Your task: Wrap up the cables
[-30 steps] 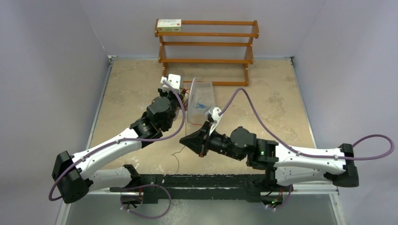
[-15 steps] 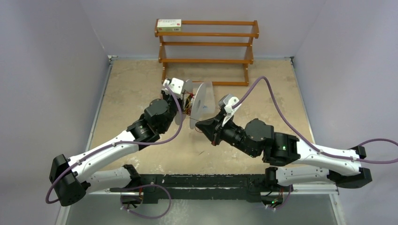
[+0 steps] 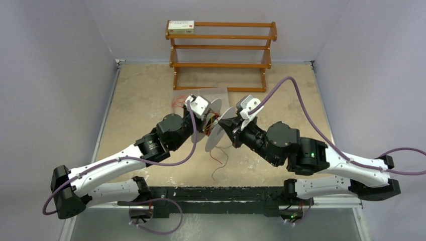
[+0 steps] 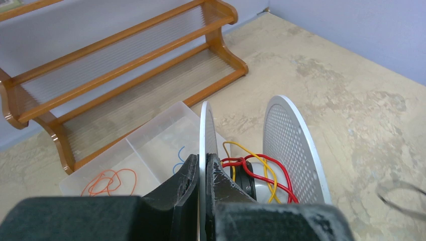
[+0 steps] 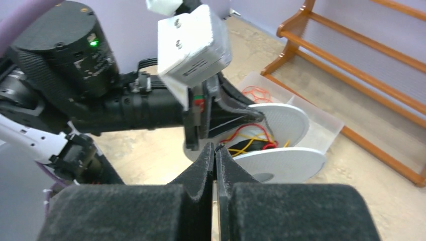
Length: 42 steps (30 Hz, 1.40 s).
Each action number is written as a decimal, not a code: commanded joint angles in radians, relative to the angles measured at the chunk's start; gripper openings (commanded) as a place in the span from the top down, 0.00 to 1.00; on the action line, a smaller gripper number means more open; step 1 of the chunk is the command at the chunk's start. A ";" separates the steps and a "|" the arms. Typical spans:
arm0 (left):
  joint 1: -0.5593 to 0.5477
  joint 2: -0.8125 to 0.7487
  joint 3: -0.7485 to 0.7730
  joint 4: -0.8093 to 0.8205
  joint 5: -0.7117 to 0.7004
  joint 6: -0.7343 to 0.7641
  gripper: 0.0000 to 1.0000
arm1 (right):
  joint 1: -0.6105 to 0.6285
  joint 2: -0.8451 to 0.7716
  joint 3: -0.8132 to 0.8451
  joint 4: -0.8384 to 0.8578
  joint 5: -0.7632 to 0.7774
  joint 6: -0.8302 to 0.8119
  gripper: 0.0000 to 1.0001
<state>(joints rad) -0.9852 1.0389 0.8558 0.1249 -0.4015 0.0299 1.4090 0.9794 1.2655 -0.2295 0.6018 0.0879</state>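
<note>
Progress partial: we see red and yellow cables [image 4: 253, 164] wound on the mid-frame spool [image 4: 294, 145], its disc clamped by the left gripper [image 4: 203, 164], right gripper [image 5: 215, 151] shut on nothing we can discern, orange cable [image 4: 109, 182] unwound in the tray [image 4: 150, 134], lower left.

Pale lilac walls [image 3: 50, 75] enclosed a mottled beige worktop [image 3: 140, 95]; a three-tier wooden rack [image 3: 221, 50] stood centred at its far edge.

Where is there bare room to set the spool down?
Bare tabletop left of the wooden rack and clear bin, and right of the rack toward the table edge. Crowded centre: left gripper, right gripper, spool, loose wires.
</note>
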 commanded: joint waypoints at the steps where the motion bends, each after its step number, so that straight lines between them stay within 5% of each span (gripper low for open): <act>1: -0.014 -0.050 -0.027 -0.116 0.028 0.084 1.00 | 0.003 -0.020 0.133 0.107 0.123 -0.103 1.00; 11: -0.021 -0.245 -0.003 -0.267 0.264 0.049 1.00 | -0.045 -0.034 0.124 0.007 0.286 -0.177 1.00; 22: -0.021 -0.392 0.065 -0.302 0.523 -0.020 1.00 | -0.201 -0.099 -0.083 0.027 0.183 -0.073 1.00; 32: -0.021 -0.469 0.087 -0.207 0.484 -0.082 1.00 | -0.244 -0.123 -0.271 0.106 0.141 0.054 1.00; 42: -0.021 -0.492 0.087 0.007 0.278 -0.199 1.00 | -0.262 -0.170 -0.592 0.424 -0.014 0.203 1.00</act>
<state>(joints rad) -1.0073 0.5793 0.8818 -0.1158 -0.0498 -0.0753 1.1755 0.8364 0.7635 0.0082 0.5957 0.2375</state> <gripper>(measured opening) 0.031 0.007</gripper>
